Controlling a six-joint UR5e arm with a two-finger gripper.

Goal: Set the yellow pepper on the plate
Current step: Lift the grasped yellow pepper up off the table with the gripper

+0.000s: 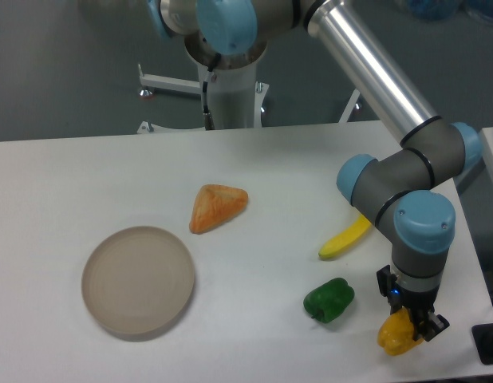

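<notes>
A: At the lower right of the frame, the yellow pepper (394,335) is seen between the fingers of the gripper (409,325), near the table (87,175) edge. The jaws appear to be closed around it, though whether it has been lifted clear of the surface cannot be told from this angle.

B: So the grasp is judged to be the step in hand?

A: No, that is done, though whether the lift is too cannot be told. The plate (138,279) is left bare at the lower left, well apart from the pepper, so most of the task is yet to be done.

B: What is called for next?

A: A long carry leftward across the frame. The green pepper (329,300) lies just beside the start of that path (the banana (345,238) and the orange wedge (217,207) sit higher up, less in the way), so enough height would be needed while the crossing is made.

B: And the pepper itself?

A: A small, blocky, yellow-orange body is shown, partly hidden by the fingers; its stem cannot be made out.
</notes>
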